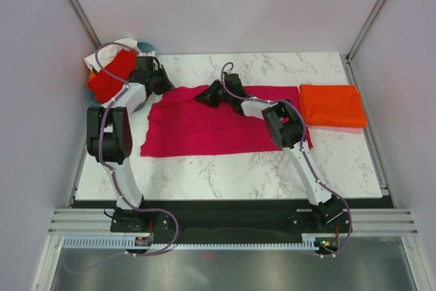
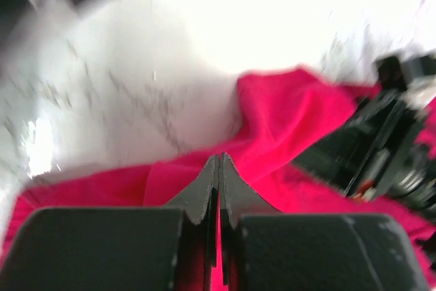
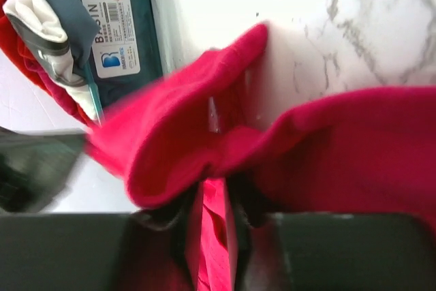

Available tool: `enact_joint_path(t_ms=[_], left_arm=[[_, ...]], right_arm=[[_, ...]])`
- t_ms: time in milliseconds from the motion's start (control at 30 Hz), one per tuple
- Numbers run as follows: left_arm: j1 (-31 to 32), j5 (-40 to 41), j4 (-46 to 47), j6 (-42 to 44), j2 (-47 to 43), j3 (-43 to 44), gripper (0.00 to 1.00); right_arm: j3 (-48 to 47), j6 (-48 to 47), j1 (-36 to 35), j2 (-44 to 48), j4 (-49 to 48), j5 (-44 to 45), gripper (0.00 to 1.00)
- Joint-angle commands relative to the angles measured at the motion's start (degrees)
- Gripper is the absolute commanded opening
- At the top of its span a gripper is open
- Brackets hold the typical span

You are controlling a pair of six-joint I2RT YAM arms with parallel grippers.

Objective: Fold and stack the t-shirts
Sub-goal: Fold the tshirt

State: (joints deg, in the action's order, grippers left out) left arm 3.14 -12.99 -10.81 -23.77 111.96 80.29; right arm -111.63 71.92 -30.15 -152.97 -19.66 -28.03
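Right gripper [image 3: 215, 200] is pinching an edge of the magenta tee [image 1: 218, 131], which is spread just beside the folded orange tee [image 1: 332, 105]. Left gripper [image 2: 219, 163] hovers empty above that same edge, farther from the orange one. I'd grip the edge with the left too, then lift both evenly and keep the edge taut.

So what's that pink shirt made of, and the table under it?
The magenta t-shirt looks like soft, matte knit cloth, probably cotton: it wrinkles and drapes limply, with no shine. The tabletop looks like glossy white marble with grey veins; it glares under the light, though it could be printed laminate.
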Motion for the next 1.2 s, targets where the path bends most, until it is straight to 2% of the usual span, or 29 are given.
enact_joint_path(t_ms=[0, 67, 133, 333, 533, 567, 667, 700, 733, 900, 1167], left_arm=[[-1.5, 2.4, 1.4, 0.9, 0.6, 7.9, 0.02], [-1.9, 2.5, -0.5, 1.0, 3.5, 12.6, 0.02], [-2.0, 2.8, -2.5, 1.6, 5.4, 16.1, 0.02], [-2.0, 4.8, -2.5, 2.9, 8.4, 19.5, 0.02], [-2.0, 4.7, -2.6, 3.7, 10.6, 19.9, 0.02], [-2.0, 4.8, -3.0, 4.1, 10.6, 19.7, 0.04], [-2.0, 7.4, -4.5, 4.2, 8.3, 17.8, 0.32], [-1.9, 9.8, -4.6, 4.3, 7.2, 16.8, 0.46], [-1.7, 12.8, -4.6, 4.4, 5.2, 14.4, 0.53], [-1.4, 18.5, -6.9, 6.4, 3.3, 11.6, 0.60], [0.0, 18.8, -9.6, 7.0, 9.1, 14.7, 0.61]], right_arm=[[3.6, -0.8, 0.1, 2.1, 0.7, 1.7, 0.28], [5.5, -0.7, 0.1, 3.4, -1.0, 2.3, 0.41], [5.6, -1.0, 0.1, 3.8, -1.0, 2.2, 0.41], [6.3, -1.0, 0.2, 5.2, -2.6, 0.6, 0.52], [7.6, -4.9, 0.6, 9.9, -1.3, -0.1, 0.57], [7.4, -5.6, 0.6, 10.8, -0.1, 0.0, 0.57], [7.0, -7.7, 1.1, 12.3, 2.2, -0.1, 0.57], [6.9, -8.1, 1.1, 12.6, 2.5, -0.2, 0.57], [7.0, -8.8, 1.1, 13.3, 3.0, -0.2, 0.56], [7.7, -10.7, 1.1, 15.2, 3.9, -0.3, 0.56], [10.7, -16.2, 2.0, 22.7, 5.7, 0.6, 0.58]])
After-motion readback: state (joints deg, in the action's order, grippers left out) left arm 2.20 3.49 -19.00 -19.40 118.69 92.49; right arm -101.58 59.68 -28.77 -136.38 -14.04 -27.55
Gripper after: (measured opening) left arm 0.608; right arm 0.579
